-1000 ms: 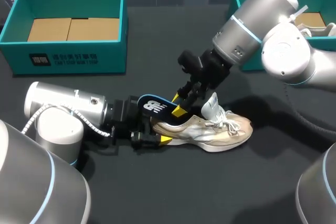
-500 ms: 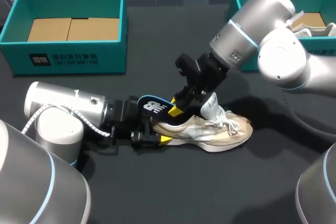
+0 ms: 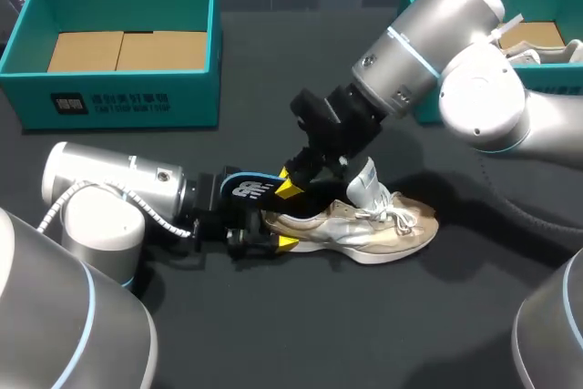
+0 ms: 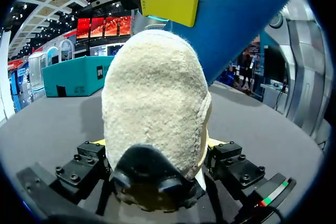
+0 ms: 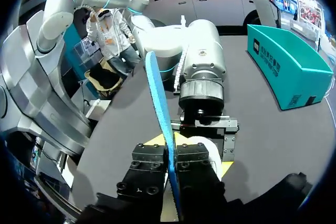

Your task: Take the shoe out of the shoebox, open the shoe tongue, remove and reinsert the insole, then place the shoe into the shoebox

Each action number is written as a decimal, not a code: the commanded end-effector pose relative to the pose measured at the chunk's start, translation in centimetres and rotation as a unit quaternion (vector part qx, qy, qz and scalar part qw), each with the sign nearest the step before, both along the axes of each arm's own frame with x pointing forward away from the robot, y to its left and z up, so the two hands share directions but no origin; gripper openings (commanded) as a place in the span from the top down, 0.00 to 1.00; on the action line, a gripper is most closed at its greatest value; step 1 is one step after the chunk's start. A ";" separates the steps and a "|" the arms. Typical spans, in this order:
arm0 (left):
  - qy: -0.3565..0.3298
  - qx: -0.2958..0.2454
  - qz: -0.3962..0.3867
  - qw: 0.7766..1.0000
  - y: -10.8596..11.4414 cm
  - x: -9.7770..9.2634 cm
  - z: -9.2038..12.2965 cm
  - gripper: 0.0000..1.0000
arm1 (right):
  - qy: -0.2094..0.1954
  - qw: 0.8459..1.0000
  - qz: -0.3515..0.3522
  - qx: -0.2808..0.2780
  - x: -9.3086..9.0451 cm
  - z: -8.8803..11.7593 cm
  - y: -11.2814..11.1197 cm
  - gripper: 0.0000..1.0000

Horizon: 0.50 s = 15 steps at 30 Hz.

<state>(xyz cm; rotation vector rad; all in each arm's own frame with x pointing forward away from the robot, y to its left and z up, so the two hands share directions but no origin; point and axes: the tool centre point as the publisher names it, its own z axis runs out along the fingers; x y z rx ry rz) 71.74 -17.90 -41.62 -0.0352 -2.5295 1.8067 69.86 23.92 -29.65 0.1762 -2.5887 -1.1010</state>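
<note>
The beige-and-white mesh trainer (image 3: 364,220) lies on its sole mid-desk (image 3: 273,334), with its heel clamped in the left hand (image 3: 273,230). The right hand (image 3: 290,184) pinches the blue foam insole (image 3: 248,187) over that heel. I'd keep the insole in line with the trainer, flat not buckled, and the heel braced.

The left arm (image 3: 109,184) lies low along the table, its left gripper (image 3: 275,230) level, fingers clamping the shoe (image 3: 369,225) heel from both sides. The right arm (image 3: 428,34) slants down past the middle — its right gripper (image 3: 291,185) pinches the insole (image 3: 244,187).
</note>
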 end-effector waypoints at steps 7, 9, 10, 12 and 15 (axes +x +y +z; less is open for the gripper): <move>0.000 0.001 0.000 1.000 0.0 0.0 0.0 1.00 | -0.002 1.000 0.000 -0.009 -0.2 0.5 0.3 1.00; 0.000 0.001 0.000 1.000 0.0 0.0 0.0 1.00 | -0.002 1.000 0.000 -0.009 -0.2 0.5 0.3 1.00; 0.000 0.001 0.000 1.000 0.0 0.0 0.0 1.00 | -0.002 1.000 0.000 -0.009 -0.2 0.5 0.3 1.00; 0.000 0.001 0.000 1.000 0.0 0.0 0.0 1.00 | -0.009 1.000 0.001 0.016 -0.2 1.1 0.5 1.00; 0.000 0.001 0.000 1.000 0.0 0.0 0.0 1.00 | -0.026 0.999 0.000 0.046 -0.4 3.2 0.7 1.00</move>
